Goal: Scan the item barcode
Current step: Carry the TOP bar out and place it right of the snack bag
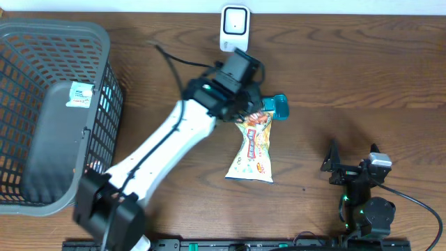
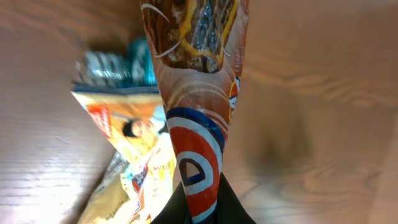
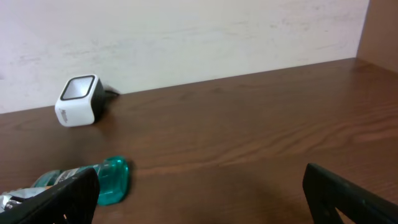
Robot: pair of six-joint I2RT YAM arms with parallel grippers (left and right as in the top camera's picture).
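Snack pack (image 2: 198, 124) clamped in left gripper (image 2: 200, 208) near scanner (image 1: 235, 26), right gripper (image 3: 199, 194) wide, empty; next: set it down on table.

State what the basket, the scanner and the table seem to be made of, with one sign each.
Basket: matte grey plastic, judging by its moulded lattice walls. Scanner: smooth white plastic, probably; rounded shell. Table: dark wood or wood-look laminate; grain lines show.
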